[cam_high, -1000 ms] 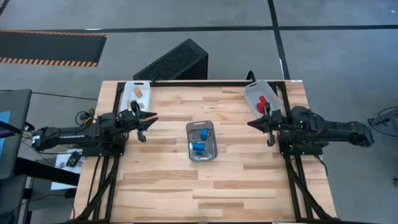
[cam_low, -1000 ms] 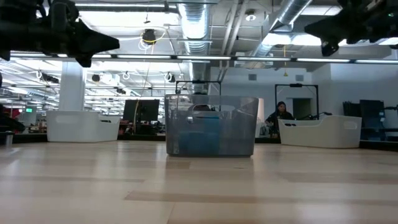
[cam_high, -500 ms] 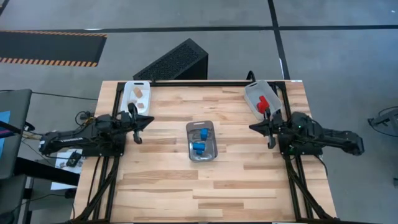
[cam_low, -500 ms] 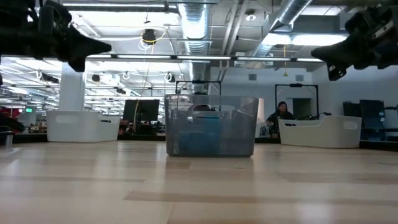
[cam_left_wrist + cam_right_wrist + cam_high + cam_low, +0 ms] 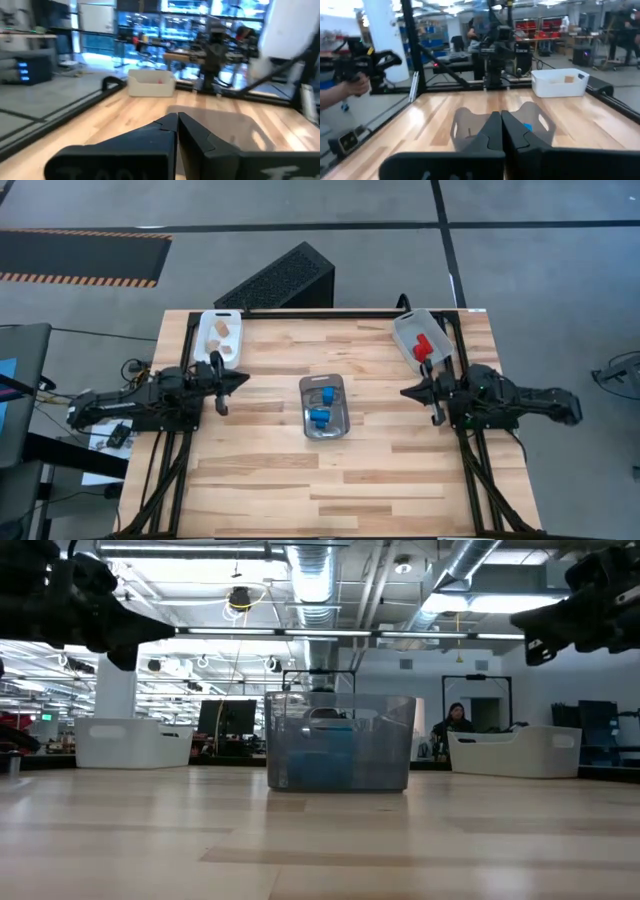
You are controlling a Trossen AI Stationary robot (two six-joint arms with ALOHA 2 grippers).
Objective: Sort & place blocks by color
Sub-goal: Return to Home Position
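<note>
Blue blocks (image 5: 319,417) sit in the clear rectangular tray (image 5: 303,410); left gripper (image 5: 238,379) and right gripper (image 5: 407,392) flank it, fingers pressed together.

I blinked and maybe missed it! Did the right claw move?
Yes. The right claw slid away from the grey tray holding the red block.

The table's (image 5: 300,480) centre is taken by a clear tray (image 5: 323,437), 11 o'clock by a white tray (image 5: 207,330), 1 by a grey tray (image 5: 406,332), 9 and 3 by the left gripper (image 5: 242,378) and right gripper (image 5: 405,392); 6 is left open.
</note>
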